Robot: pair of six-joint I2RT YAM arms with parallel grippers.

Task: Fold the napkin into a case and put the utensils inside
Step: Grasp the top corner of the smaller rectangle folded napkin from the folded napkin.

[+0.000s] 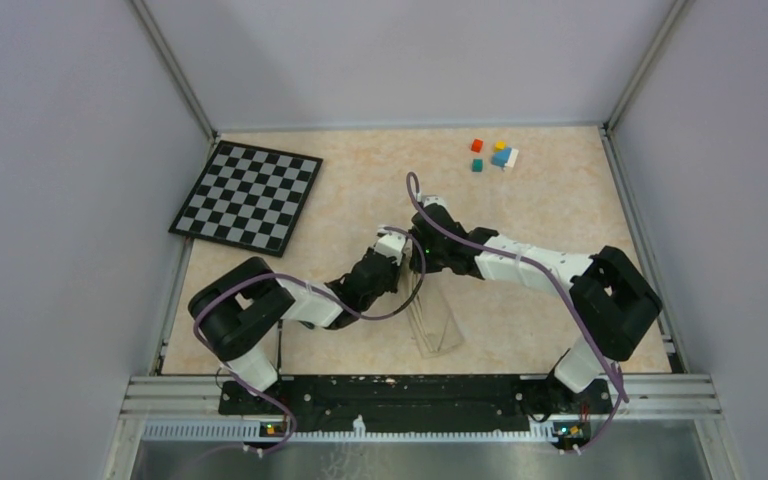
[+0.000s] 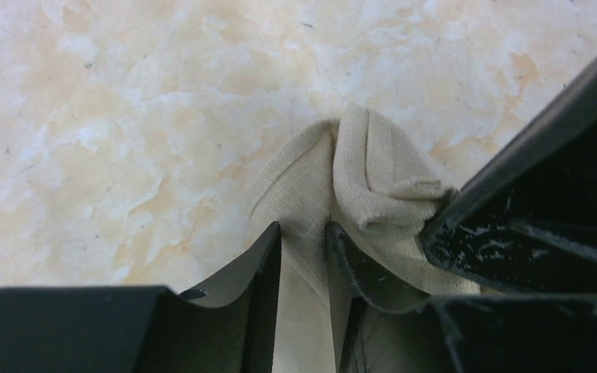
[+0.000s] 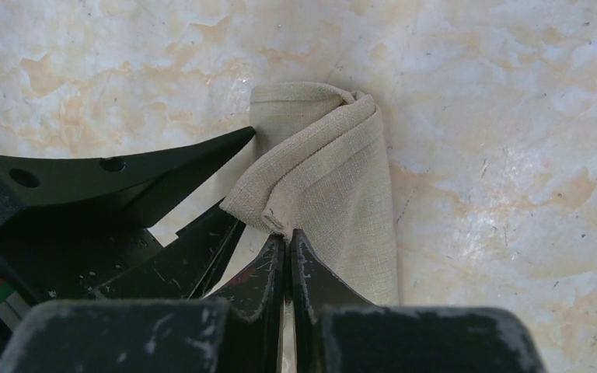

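The napkin (image 1: 438,325) is a narrow beige strip running from the table's middle toward the near edge. Its far end is bunched up between my two grippers. My left gripper (image 1: 395,243) is closing on that bunched end; in the left wrist view the cloth (image 2: 365,171) fills the gap between its fingers (image 2: 305,229). My right gripper (image 1: 425,235) is pinched on a folded corner of the napkin (image 3: 326,171), jaws nearly touching (image 3: 288,237). The two grippers almost touch each other. I cannot make out the utensils in any view.
A black-and-white checkerboard (image 1: 248,195) lies at the far left. Several small coloured cubes (image 1: 495,155) sit at the far right. Metal frame rails edge the table on both sides.
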